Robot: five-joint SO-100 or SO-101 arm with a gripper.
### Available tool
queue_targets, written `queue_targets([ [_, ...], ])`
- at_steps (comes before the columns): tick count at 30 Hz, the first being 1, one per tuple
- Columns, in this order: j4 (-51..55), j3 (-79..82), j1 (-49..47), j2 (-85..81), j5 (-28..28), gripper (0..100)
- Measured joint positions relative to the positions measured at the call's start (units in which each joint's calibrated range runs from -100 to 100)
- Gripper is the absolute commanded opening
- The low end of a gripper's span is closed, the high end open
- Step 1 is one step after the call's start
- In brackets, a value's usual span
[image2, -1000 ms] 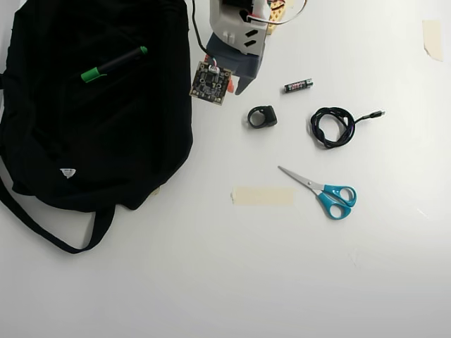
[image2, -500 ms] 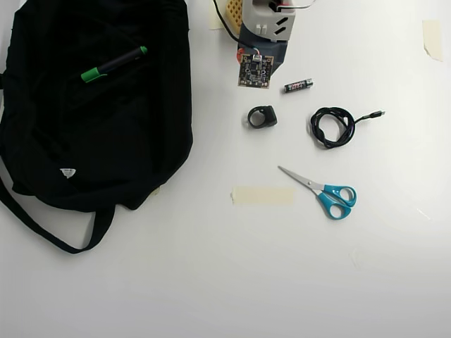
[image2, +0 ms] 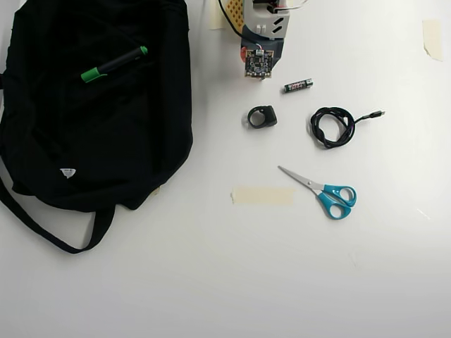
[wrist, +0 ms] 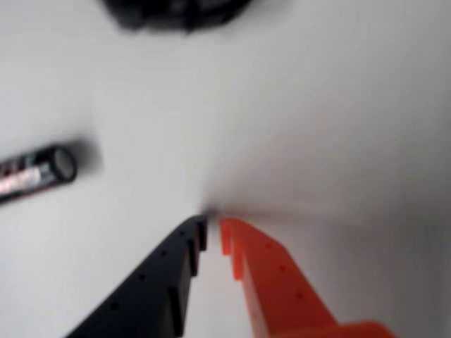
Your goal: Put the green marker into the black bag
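The green marker (image2: 113, 63), black-barrelled with a green cap, lies slanted on top of the black bag (image2: 91, 141) at the left of the overhead view. Whether it rests on the fabric or in an opening I cannot tell. My arm (image2: 264, 32) is at the top centre, well right of the bag, and its wrist covers the fingers from above. In the wrist view my gripper (wrist: 213, 227) is shut just above the white table, the black and orange fingers nearly touching with nothing between them.
A small black battery (image2: 298, 85) (wrist: 35, 172) lies just right of the arm. Below it are a black ring-shaped piece (image2: 262, 116), a coiled black cable (image2: 335, 125), teal-handled scissors (image2: 324, 193) and a strip of tape (image2: 262, 196).
The arm has swung right, away from the bag's edge, and drawn back toward the top. The marker and bag have not moved.
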Motion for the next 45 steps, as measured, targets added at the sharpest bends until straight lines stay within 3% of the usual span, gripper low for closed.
queue_targets([
  [10, 0.43, 11.32, -0.88, -15.69, 0.0, 2],
  [24, 3.61, 11.48, 3.01, -19.68, 0.15, 2],
  [32, 12.71, 11.4, 3.01, -31.47, 0.15, 2],
  [45, 13.31, 11.4, 2.87, -32.21, 0.15, 2],
])
